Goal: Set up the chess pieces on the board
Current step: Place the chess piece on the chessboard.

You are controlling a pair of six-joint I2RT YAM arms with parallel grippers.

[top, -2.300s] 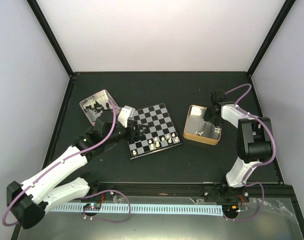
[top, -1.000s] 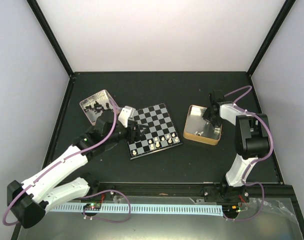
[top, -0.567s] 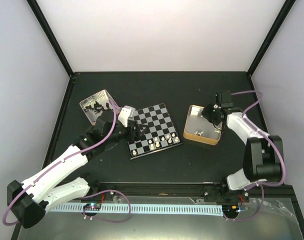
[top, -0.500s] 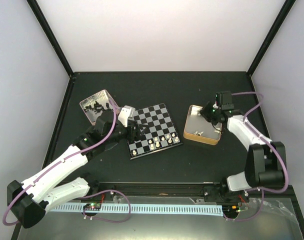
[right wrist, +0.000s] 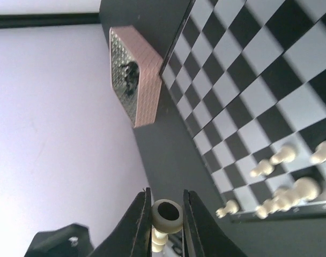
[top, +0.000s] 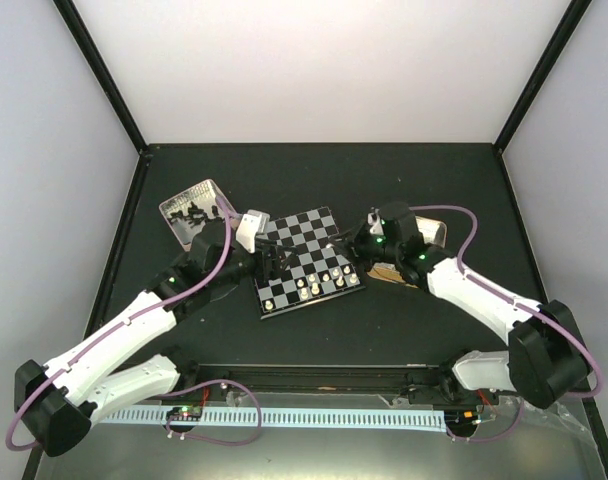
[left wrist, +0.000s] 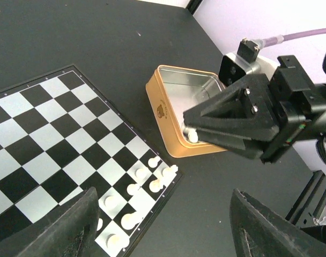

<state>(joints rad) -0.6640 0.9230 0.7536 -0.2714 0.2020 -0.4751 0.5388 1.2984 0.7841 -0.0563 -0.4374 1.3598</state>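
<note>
Nearest the arm bases, the board (top: 299,240) lay flat on the dark table (top: 334,175), turned at a slant. Its near rows carried a handful of cream chess pieces (top: 314,287), upright and crowded toward the near-right corner.

The left gripper (left wrist: 163,233) hung over the board's left side, its fingers spread wide with nothing between them. The right gripper (right wrist: 167,201) reached in from the right, its tips above the board's right edge. Its fingers were clamped on a single cream piece (right wrist: 167,215), held clear of the surface and seen end-on from the wrist camera.

Just right of the board sat the tan box (left wrist: 165,120), a square tin with an orange-tan wall and a bright metal inside. The right gripper covered much of that interior in both the overhead and the left wrist views, so what lay in it could not be told.

Farther back, off the board's far-left corner, stood the pinkish tray (top: 184,194), set apart from the board and close to the left arm's wrist. Black chess pieces (top: 196,212) lay in it in a loose, jumbled cluster, too small to count.
</note>
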